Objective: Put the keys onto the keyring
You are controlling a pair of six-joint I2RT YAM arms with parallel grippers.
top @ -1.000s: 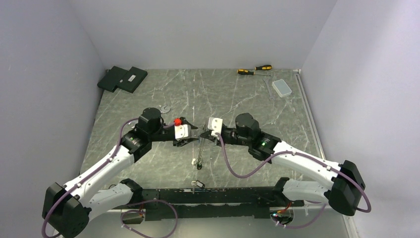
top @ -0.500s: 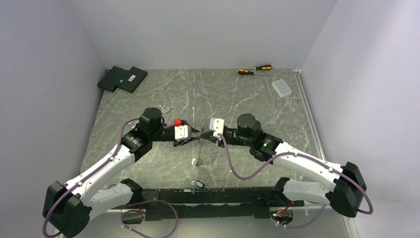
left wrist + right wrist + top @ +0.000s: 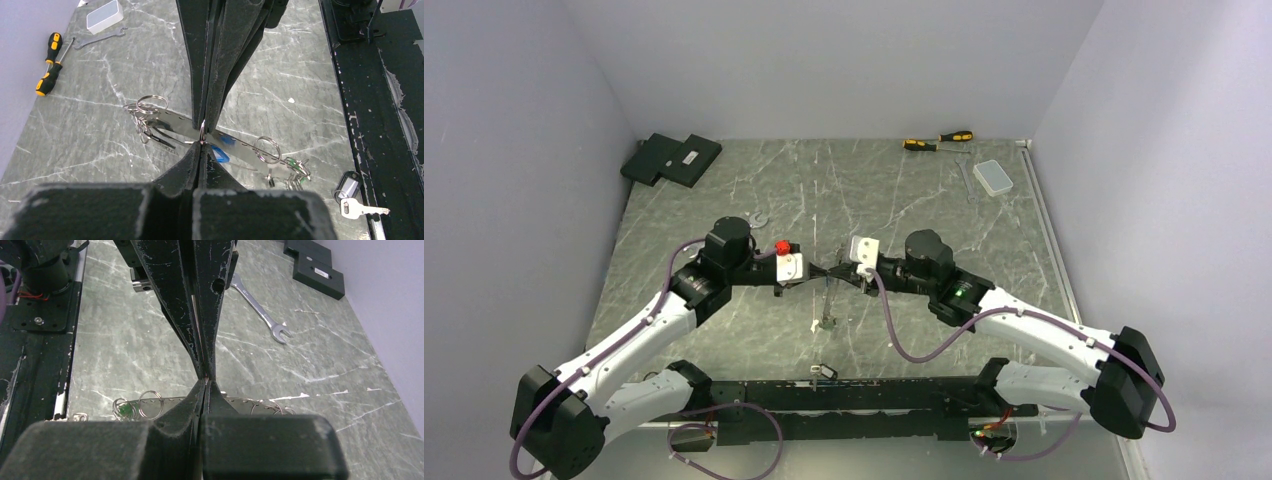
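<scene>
My left gripper [image 3: 821, 276] and right gripper [image 3: 837, 275] meet tip to tip over the middle of the table, both shut. Between their tips sits the keyring [image 3: 202, 132], a thin silver ring seen edge-on, pinched from both sides. Under it lies or hangs a silver perforated strip [image 3: 240, 146] carrying several split rings. A blue-headed key [image 3: 220, 153] shows beside my left gripper [image 3: 202, 145]. A green-headed key [image 3: 125, 410] sits among rings at the strip's end, left of my right gripper [image 3: 205, 381]. From above the bundle [image 3: 826, 312] is a small dangling shape.
A silver wrench [image 3: 759, 220] lies behind the left arm, and a thinner one [image 3: 965, 180] beside a clear box [image 3: 994, 177]. Yellow-and-black screwdrivers [image 3: 936, 140] and black boxes [image 3: 672, 158] lie at the back. A tagged silver key [image 3: 351, 202] rests by the black rail [image 3: 854, 395].
My left gripper has closed from open onto the ring at the right gripper's tips. The bundle below has lifted slightly. The right arm has barely shifted.
</scene>
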